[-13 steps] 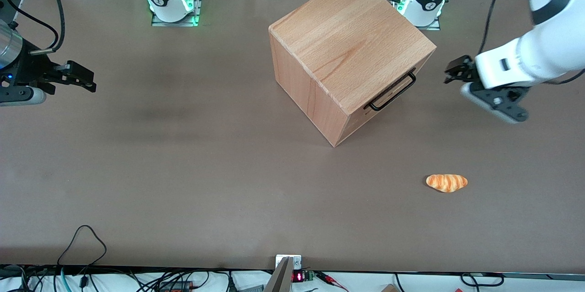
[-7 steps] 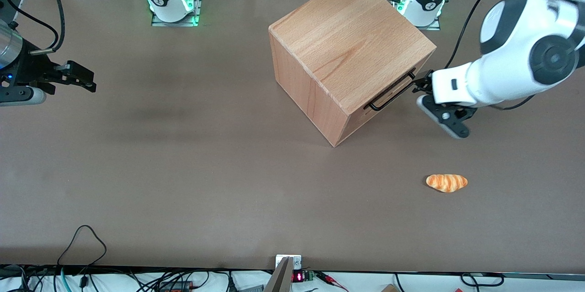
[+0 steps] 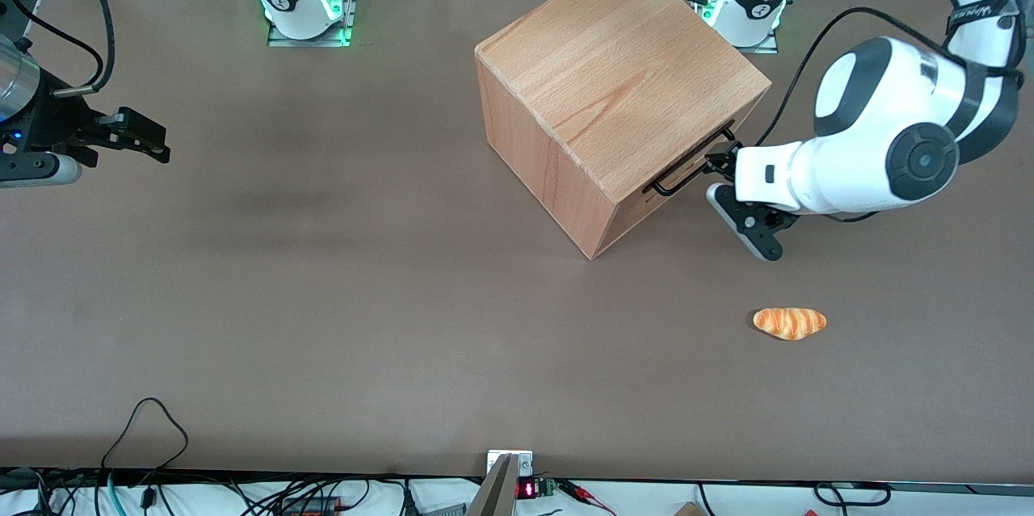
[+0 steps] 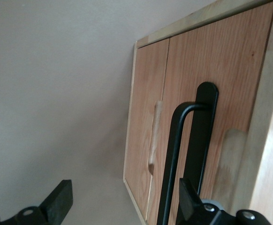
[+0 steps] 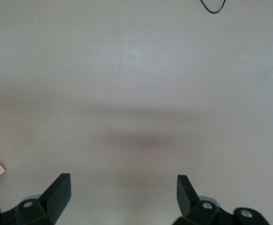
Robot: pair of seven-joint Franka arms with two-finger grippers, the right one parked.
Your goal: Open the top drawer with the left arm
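A red lit display (image 3: 526, 489) sits at the table's near edge; its digits cannot be read. Farther in, toward the working arm's end, lies a bread roll (image 3: 789, 322) on the table (image 3: 323, 298). Farther still, the left arm (image 3: 880, 153) holds its gripper (image 3: 717, 162) at the cabinet (image 3: 614, 96) front, level with the top drawer (image 3: 687, 169), which is closed. The wrist view shows the fingers (image 4: 59, 199) spread wide, with the black handle (image 4: 183, 159) just inside one fingertip and not gripped; the other finger stands well apart over bare table. Small dark lettering on the arm's upper link (image 3: 981, 9) is too small to read.
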